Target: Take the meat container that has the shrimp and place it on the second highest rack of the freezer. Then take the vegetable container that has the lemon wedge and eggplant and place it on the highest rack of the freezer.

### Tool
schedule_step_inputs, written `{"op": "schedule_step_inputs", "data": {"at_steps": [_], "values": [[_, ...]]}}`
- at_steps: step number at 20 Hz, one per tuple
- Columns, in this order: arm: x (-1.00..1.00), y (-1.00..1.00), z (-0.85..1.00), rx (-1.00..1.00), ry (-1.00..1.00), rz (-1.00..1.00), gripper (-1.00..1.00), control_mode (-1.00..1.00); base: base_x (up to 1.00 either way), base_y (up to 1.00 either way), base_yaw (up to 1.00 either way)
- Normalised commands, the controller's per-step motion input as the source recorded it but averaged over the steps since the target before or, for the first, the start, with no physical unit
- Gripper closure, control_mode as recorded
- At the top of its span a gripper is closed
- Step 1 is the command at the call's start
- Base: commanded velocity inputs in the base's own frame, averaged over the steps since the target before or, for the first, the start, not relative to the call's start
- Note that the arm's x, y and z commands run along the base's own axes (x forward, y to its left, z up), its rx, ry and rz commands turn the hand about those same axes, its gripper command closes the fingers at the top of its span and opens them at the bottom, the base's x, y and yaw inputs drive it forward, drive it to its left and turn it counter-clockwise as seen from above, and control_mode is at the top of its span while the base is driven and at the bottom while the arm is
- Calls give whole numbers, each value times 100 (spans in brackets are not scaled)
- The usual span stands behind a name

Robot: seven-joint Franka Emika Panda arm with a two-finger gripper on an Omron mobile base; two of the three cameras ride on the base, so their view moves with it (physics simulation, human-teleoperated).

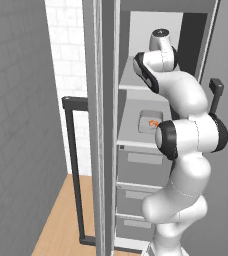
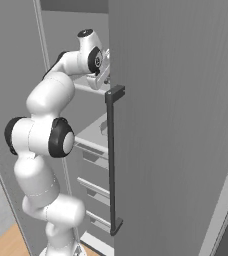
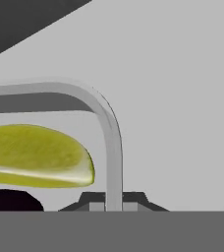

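Note:
The vegetable container (image 3: 115,147) is a grey tray. Its rim wall runs up between my fingertips (image 3: 93,203) in the hand view. A yellow lemon wedge (image 3: 35,156) lies inside it, with a dark piece of eggplant (image 3: 8,200) below the wedge. My gripper (image 3: 114,204) is shut on that wall. In the right base view the gripper (image 2: 102,76) is up at the highest rack (image 2: 88,90) of the freezer. The meat container (image 1: 147,120) with the orange shrimp (image 1: 154,123) rests on the second highest rack (image 1: 136,143).
The freezer door stands open to the left with a long dark handle (image 1: 74,165). The other door with its handle (image 2: 111,160) stands close on the right. Closed grey drawers (image 1: 143,172) sit under the racks. A wooden floor (image 1: 61,220) lies below.

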Motion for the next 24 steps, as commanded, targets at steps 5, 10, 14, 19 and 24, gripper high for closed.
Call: {"op": "schedule_step_inputs", "data": {"at_steps": [5,10,14,19,24], "values": [[0,0,0,0,0,0,-100,-100,0,0,0],[0,0,0,0,0,0,-100,-100,0,0,0],[0,0,0,0,0,0,-100,-100,0,0,0],[-4,0,0,0,-5,0,-100,-100,0,0,0],[-39,0,12,0,-36,0,-100,-100,0,0,0]]}}
